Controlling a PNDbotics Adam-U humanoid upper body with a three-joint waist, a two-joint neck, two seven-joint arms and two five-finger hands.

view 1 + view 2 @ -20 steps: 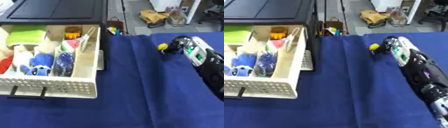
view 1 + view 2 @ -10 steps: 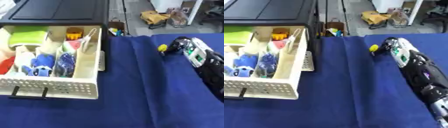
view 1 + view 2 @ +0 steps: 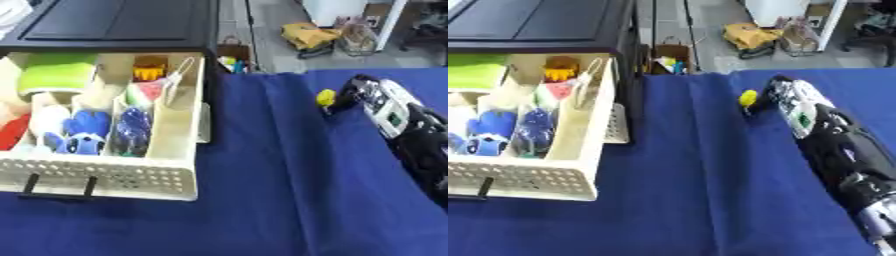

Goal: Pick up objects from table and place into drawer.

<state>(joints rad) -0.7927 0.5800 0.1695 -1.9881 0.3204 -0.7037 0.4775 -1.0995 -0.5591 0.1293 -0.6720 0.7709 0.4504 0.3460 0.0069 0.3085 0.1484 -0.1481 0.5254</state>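
Observation:
A small yellow object sits on the blue cloth at the far right. My right hand lies back-up just right of it, fingers curled down around the object at its far end. The forearm runs back toward the lower right. The cream drawer stands pulled out at the left. Its compartments hold a green thing, a blue plush toy, a dark blue item, a red item and an orange item. My left hand shows in neither view.
A black cabinet stands above the drawer at the back left. The blue cloth covers the table between drawer and hand. Beyond the far edge lie the floor, a yellow bag and a basket.
The whole view has shifted slightly downward. The right hand and the yellow object keep the same place relative to each other and the drawer.

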